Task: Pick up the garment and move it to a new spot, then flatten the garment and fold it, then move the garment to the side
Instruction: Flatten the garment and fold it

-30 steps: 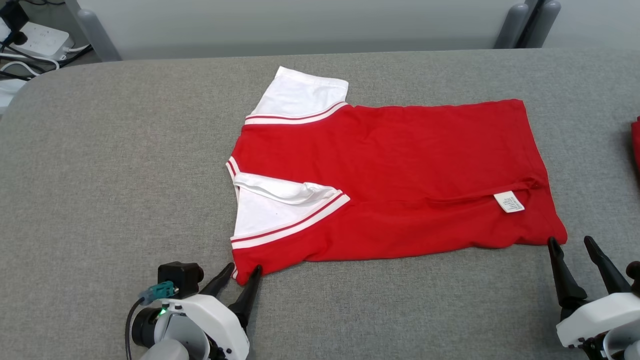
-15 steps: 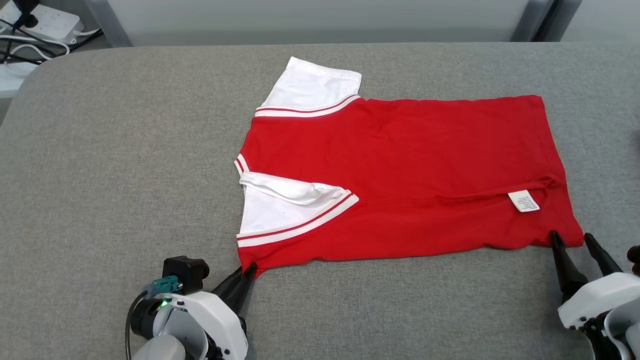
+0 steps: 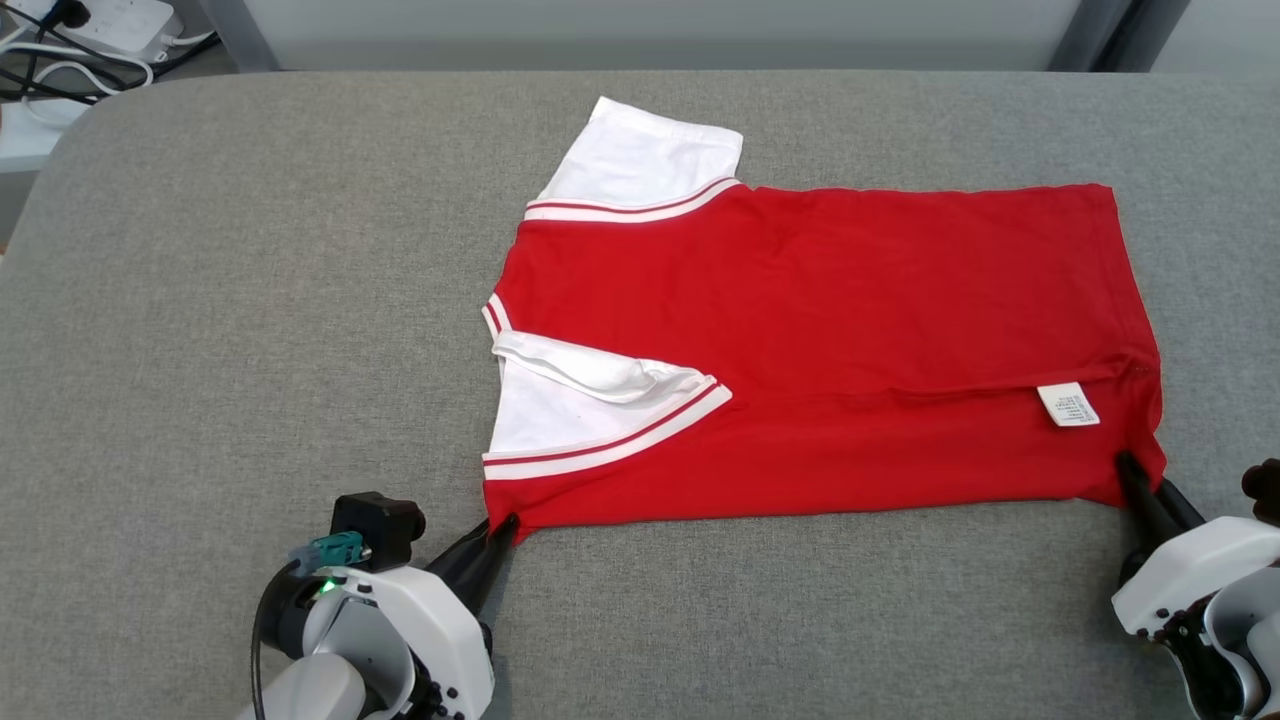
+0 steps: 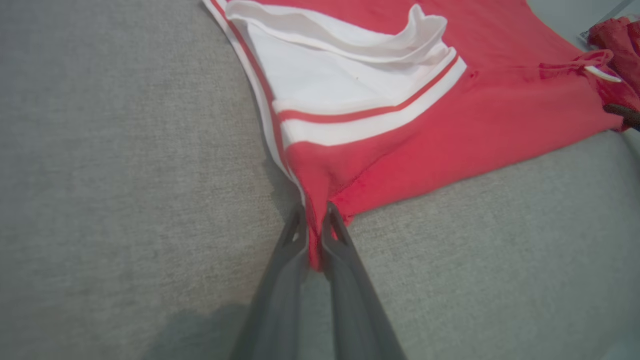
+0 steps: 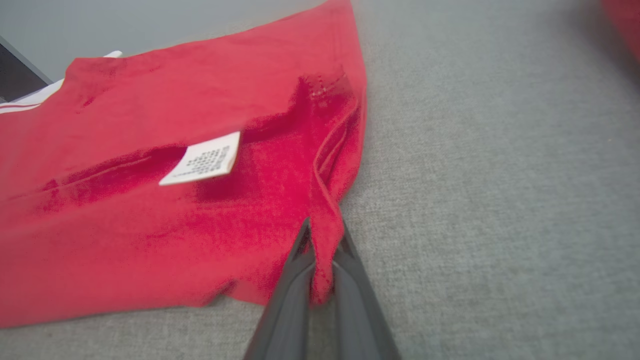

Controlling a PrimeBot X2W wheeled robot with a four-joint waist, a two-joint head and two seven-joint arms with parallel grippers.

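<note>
The left pincer [image 3: 503, 530] is clenched on the near shoulder-end corner of the garment [image 3: 820, 320], with red cloth bunched between its fingers. The right pincer [image 3: 1132, 472] is clenched on the near hem corner, with only a narrow ridge of hem caught at its tips. The garment lies flat on the grey surface [image 3: 250, 300], stretching away from both pincers, its near edge drawn straight between them.

Each bite is small and sits at the very corner, so a quick lift may pull the cloth free, more likely at the right pincer. If one corner goes, the garment would probably swing from the other pincer and crumple. The white sleeve [image 3: 590, 400] just beyond the left pincer is loosely tucked inward and may flop open as the edge rises. Uneven lifting would likely skew the fold. Another red cloth [image 4: 612, 35] lies beyond the right pincer, where a wide swing might catch it.
</note>
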